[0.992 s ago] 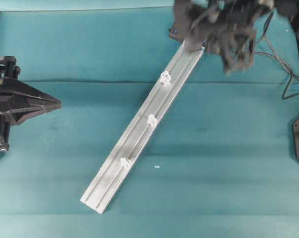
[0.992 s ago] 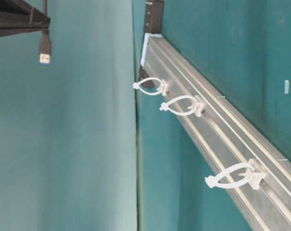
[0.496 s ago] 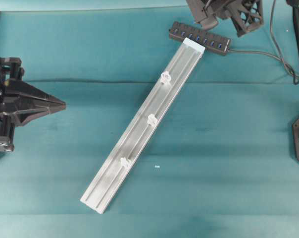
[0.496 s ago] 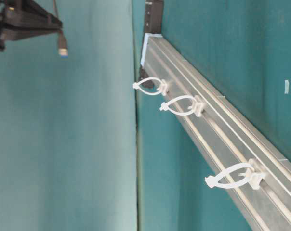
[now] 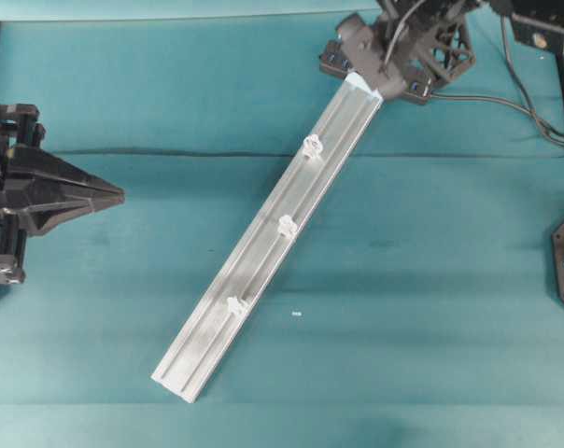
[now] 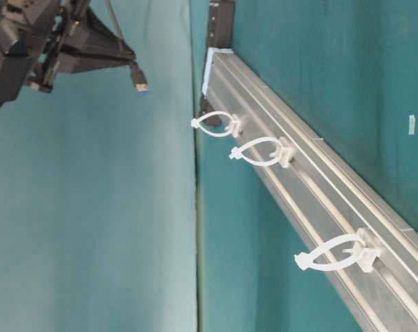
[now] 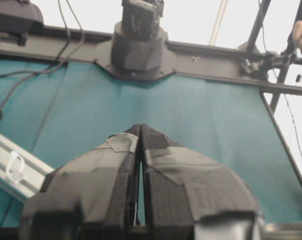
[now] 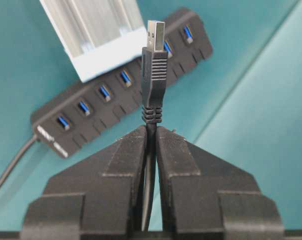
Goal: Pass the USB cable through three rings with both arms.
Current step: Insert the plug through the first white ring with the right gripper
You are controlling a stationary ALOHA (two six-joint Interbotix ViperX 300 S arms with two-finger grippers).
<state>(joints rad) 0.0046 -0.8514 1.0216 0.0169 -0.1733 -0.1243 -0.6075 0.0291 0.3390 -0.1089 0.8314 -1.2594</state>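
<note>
Above the rail's far end, I'm lining up the plug.
Right fingers (image 8: 151, 132) pinch the USB cable (image 8: 154, 65); left fingers (image 7: 140, 131) clenched, empty; next, aim through the nearest ring (image 5: 311, 145).

The black multi-port hub bar with blue sockets (image 5: 333, 62) lies mostly hidden under the right arm's black gripper (image 5: 364, 51) overhead. The long silver aluminium rail (image 6: 320, 207) runs off the table-level view's lower right edge.

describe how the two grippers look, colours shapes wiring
Both are matte black. The left gripper is a pointed wedge; its fingers are wrapped in dark tape. The right gripper has smooth, angular fingers, with black wires looping over its openwork frame.
</note>
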